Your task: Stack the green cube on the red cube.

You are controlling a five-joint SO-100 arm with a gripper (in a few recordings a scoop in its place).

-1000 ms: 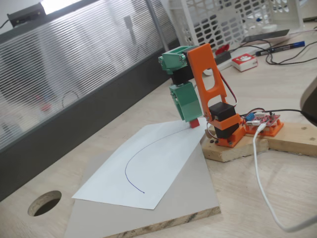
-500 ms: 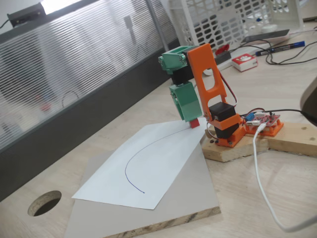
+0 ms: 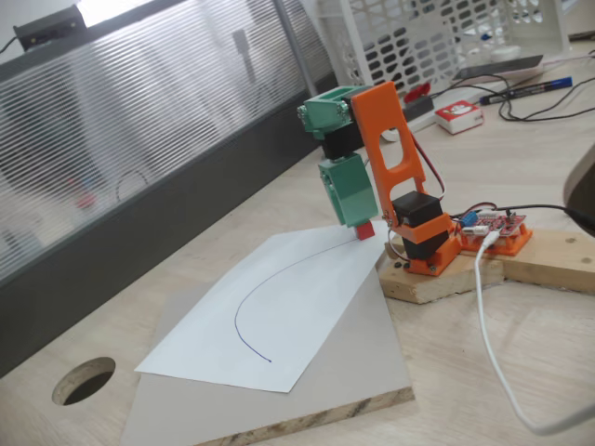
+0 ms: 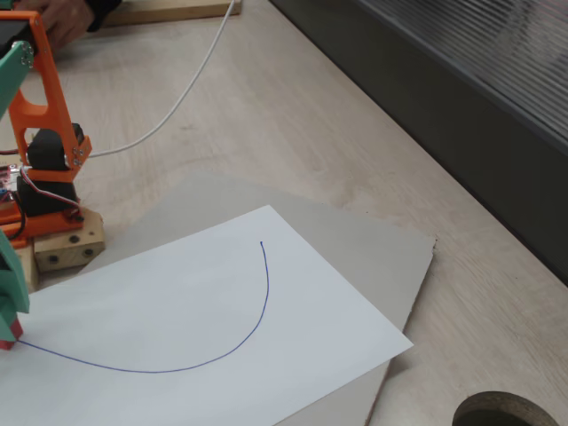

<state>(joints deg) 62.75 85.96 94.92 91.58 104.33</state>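
The red cube (image 3: pixel 366 229) sits on the white paper (image 3: pixel 270 316) at the far end of a drawn blue curve, close to the arm's wooden base. My green gripper (image 3: pixel 358 220) hangs straight down from the folded orange arm, its tip right over the red cube and apparently touching its top. In the other fixed view the red cube (image 4: pixel 7 334) peeks in at the left edge under the gripper (image 4: pixel 9 311). The jaws merge into one green block, so their state is unclear. The green cube is hidden from view.
The paper lies on a grey board (image 3: pixel 353 381) on the wooden table. A round hole (image 3: pixel 84 379) is at the front left. The wooden base block (image 3: pixel 437 274), a red circuit board (image 3: pixel 497 228), a white cable (image 3: pixel 488 325), a white basket (image 3: pixel 418 37) and a red-and-white box (image 3: pixel 458 116) stand to the right.
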